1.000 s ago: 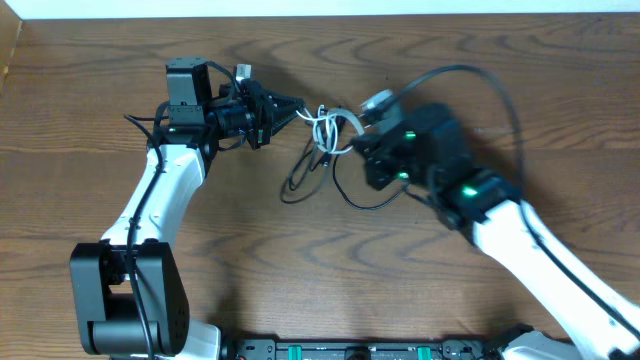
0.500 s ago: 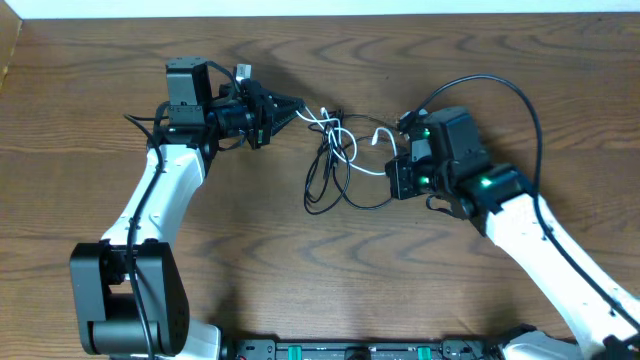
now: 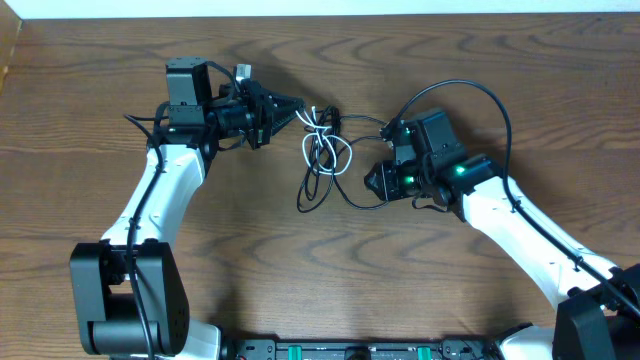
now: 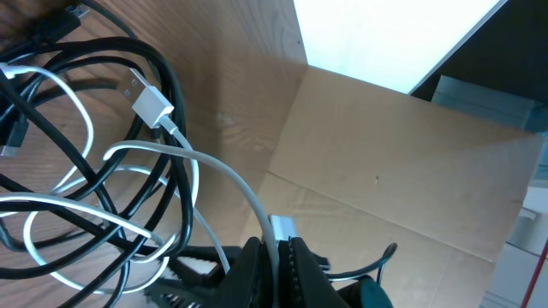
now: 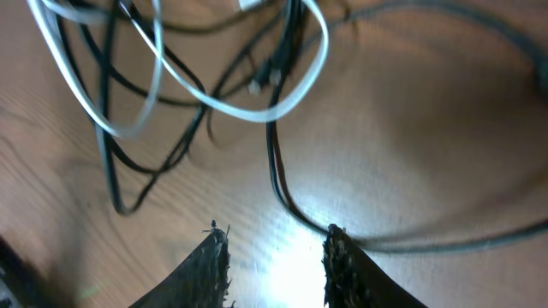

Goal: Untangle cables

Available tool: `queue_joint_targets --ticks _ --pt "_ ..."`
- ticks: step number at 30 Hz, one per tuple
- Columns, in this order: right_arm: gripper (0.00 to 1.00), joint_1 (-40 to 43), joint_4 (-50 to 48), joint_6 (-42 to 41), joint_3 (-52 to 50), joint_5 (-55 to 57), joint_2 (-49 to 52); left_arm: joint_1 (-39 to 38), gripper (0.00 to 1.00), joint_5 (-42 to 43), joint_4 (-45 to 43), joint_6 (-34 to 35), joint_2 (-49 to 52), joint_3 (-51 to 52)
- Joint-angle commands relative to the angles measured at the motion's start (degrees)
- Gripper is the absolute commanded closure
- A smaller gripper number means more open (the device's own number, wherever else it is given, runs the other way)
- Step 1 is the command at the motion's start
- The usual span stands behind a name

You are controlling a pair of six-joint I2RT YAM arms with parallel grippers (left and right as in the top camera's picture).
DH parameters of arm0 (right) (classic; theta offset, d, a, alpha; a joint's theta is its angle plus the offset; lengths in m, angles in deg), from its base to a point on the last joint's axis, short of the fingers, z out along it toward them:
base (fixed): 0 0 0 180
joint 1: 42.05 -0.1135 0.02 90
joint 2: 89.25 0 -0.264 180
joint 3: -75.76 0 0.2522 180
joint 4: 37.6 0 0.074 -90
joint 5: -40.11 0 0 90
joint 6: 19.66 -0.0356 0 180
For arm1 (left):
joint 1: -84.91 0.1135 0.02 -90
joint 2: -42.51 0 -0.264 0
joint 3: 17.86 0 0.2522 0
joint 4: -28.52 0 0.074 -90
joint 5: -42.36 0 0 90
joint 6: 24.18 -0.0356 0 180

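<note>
The cables hang tangled from my left gripper between my two arms: a short white cable (image 3: 328, 140) looped through longer black cables (image 3: 312, 185). My left gripper (image 3: 300, 108) is shut on the white cable (image 4: 248, 197) near one end, jaws pressed tight around it (image 4: 276, 250). The white plug (image 4: 152, 107) shows among black loops (image 4: 175, 81). My right gripper (image 3: 375, 180) stands open just right of the tangle, low over the table. Nothing lies between its fingers (image 5: 274, 248). A black cable (image 5: 278, 184) runs past the right fingertip (image 5: 336, 248), and the white loop (image 5: 257, 111) lies ahead.
The wooden table (image 3: 250, 280) reaches a pale wall at the back (image 3: 320, 8). A thick black arm wire (image 3: 470, 90) arcs over my right wrist. A cardboard-coloured panel (image 4: 385, 171) stands beyond the table edge in the left wrist view.
My right gripper has opened and let go of the cable it was pulling rightward. The tangle has slackened back toward the left gripper. The left arm has not moved.
</note>
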Motion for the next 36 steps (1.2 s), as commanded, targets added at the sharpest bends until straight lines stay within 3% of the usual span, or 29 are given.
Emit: queue_joint_targets --ticks 1,8,11,15,20,22,23,29,36 --pt "0.66 0.96 -5.33 6.75 0.22 -10.36 0.2 0.28 0.92 0.07 -0.22 -0.98 0.0 0.11" --pt "0.76 -1.6 -16.2 9.79 0.22 -11.45 0.7 0.28 0.92 0.11 -0.22 -0.98 0.0 0.11" --pt "0.76 -3.13 -17.81 10.58 0.22 -5.2 1.68 0.28 0.92 0.09 -0.22 -0.96 0.0 0.11" --pt "0.71 -5.14 -21.97 10.56 0.22 -5.33 6.49 0.28 0.92 0.09 -0.22 -0.98 0.0 0.11" --pt "0.73 -5.66 -28.3 10.51 0.22 -5.31 9.27 0.28 0.92 0.09 -0.22 -1.01 0.0 0.11" --pt "0.8 -5.66 -30.38 10.23 0.22 -5.33 9.27 0.28 0.92 0.09 -0.22 -1.01 0.0 0.11" --pt "0.96 -5.66 -31.3 9.64 0.22 -5.55 9.25 0.28 0.92 0.09 -0.22 -1.01 0.0 0.11" --pt "0.99 -3.78 -34.56 7.72 0.22 -16.92 7.52 0.28 0.92 0.09 -0.22 -1.01 0.0 0.11" --pt "0.99 2.95 -34.53 6.43 0.22 -28.94 -1.9 0.28 0.92 0.07 -0.22 -0.98 0.0 0.09"
